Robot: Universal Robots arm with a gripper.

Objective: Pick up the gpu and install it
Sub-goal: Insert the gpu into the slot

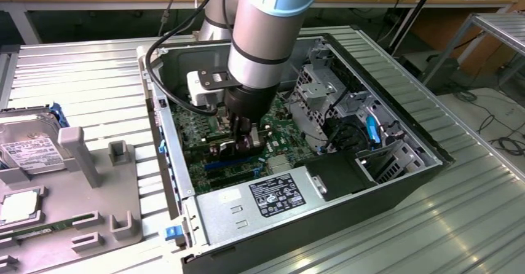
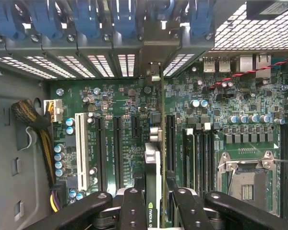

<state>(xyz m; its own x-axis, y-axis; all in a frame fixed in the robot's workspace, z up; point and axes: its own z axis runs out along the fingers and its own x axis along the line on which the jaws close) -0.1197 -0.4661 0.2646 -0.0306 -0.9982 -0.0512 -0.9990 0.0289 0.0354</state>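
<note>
gpu: we see it edge-on, upright above the motherboard
gripper: we have its fingers clamped on the card
case: open

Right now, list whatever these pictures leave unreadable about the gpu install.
- Exterior view: the gpu is mostly covered by the gripper and arm; its lower edge can't be seen.
- Wrist view: the gpu shows edge-on, so its face is hidden, and the frame edge cuts off its near end.
- Both views: whether the card is seated in a motherboard slot cannot be told.
- Exterior view: the power supply label is too small to read.
</note>
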